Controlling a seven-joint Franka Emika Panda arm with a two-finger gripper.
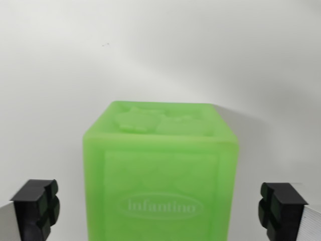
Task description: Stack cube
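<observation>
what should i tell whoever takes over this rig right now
Gripper: open, one finger at each side of the cube, neither touching it.
Cube: green, upright on the white table, centred between the fingers, marked "infantino" on the near face.
Done: gripper lined up on the cube; no grasp yet.
Left: close on the cube, lift it, stack it. No second cube shows in the wrist view, so find the stacking target first.

Two blocky black pads [37, 208] with grooved faces cap pale grey, ribbed finger bodies.
</observation>
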